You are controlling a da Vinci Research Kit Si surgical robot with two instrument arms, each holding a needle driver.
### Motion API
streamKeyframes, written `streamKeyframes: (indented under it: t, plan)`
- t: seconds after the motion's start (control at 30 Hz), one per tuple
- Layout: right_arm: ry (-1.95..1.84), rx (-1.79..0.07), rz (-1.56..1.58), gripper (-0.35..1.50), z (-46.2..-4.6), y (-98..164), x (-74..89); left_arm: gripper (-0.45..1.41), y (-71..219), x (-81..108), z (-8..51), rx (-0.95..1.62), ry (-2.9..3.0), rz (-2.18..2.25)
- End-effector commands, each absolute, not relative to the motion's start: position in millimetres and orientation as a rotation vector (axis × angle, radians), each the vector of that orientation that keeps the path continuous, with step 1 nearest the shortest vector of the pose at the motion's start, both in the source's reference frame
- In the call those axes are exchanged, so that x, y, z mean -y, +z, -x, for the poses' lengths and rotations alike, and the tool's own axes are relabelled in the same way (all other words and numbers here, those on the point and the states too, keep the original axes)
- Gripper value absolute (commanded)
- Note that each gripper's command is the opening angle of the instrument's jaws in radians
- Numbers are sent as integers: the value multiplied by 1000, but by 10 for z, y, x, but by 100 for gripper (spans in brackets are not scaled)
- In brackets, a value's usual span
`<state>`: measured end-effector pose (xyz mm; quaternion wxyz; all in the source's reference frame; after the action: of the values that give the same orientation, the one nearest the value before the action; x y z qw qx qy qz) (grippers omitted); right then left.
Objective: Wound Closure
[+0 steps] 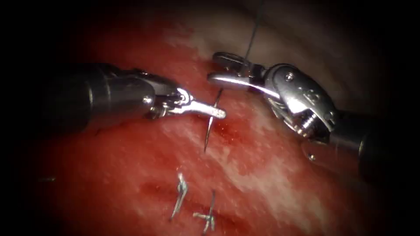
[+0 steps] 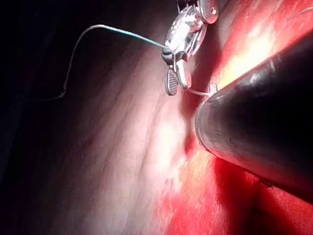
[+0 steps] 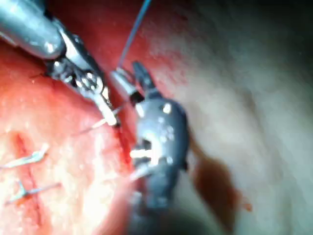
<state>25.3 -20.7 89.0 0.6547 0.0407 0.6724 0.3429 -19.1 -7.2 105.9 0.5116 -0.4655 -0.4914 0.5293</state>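
In the endoscope view we see the left tool (image 1: 214, 111) clenched on the curved needle (image 1: 211, 120) near mid-curve, its point free above the tissue (image 1: 131, 175). The right tool (image 1: 223, 70) stands spread, grasping nothing, with the thread (image 1: 253, 30) running up past it. Two finished stitches (image 1: 194, 203) cross the cut (image 1: 175, 196) toward the tissue's near edge; the stretch around the needle looks unclosed, so we judge more stitches remain. In the left wrist view, thread (image 2: 98, 29) trails from the right tool (image 2: 178, 58). In the right wrist view, the left tool (image 3: 105, 110) grips the needle beside the parted right tool (image 3: 129, 78).
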Motion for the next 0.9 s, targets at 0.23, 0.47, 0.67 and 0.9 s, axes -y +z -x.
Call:
streamKeyframes:
  t: [0.23, 0.47, 0.67, 0.9]
  plan:
    - [765, -1496, -103, -35, -259, 904, 210, -45, 1055, 70, 199, 1157, 1299, 1163]
    - [698, -1497, -16, -35, -248, 900, 210, 130, 1054, 56, 199, 846, 1633, 1483]
    - [638, -1445, 89, -35, -235, 898, 211, 138, 1058, 54, 180, 702, 1793, 1595]
    - [604, -1400, 192, -35, -223, 898, 206, 113, 1075, 50, 156, 453, 1982, 1643]
